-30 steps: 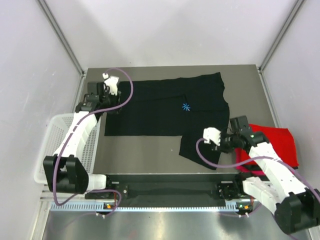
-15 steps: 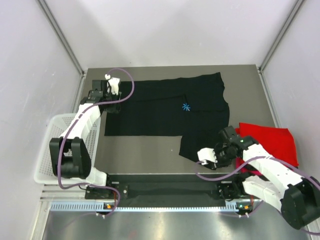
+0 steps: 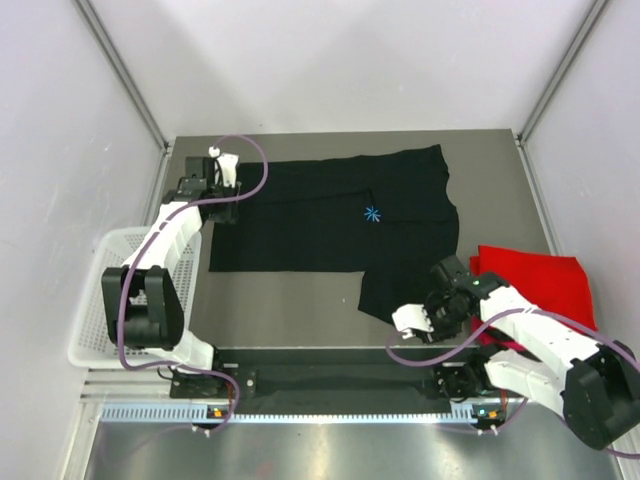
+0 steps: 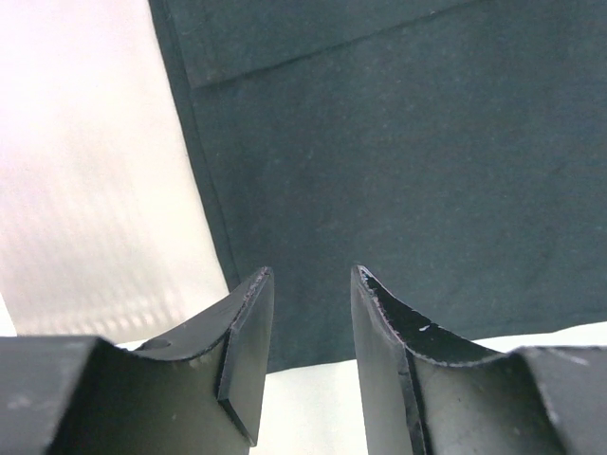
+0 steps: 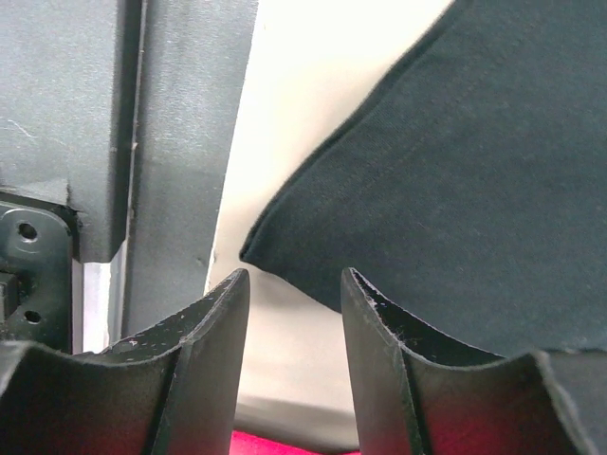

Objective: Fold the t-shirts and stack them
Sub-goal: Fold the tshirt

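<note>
Although one red t-shirt (image 3: 540, 285) already lies folded at the right edge of the tabletop (image 3: 300, 300), you have most of the job ahead of you. The black t-shirt (image 3: 320, 215) lies spread flat across the middle of the tabletop with its light-blue mark (image 3: 373, 213) facing up. It is well short of a compact fold and not on the stack (a faint line runs across its upper part, but you cannot tell whether that is a fold begun or only a seam).

Your left claw (image 4: 310, 275) hangs over the shirt's near left corner, jaws apart with nothing between them. Your right claw (image 5: 294, 275) hangs over the near right corner of the same shirt, likewise parted and empty, with the hem just beyond its tips. Neither corner is gripped yet.

By my reading, three steps are left: take both corners, fold the black shirt down to roughly the red one's outline, then set it on top of the red one. A white mesh basket (image 3: 95, 290) sits beside the tabletop's left edge.
</note>
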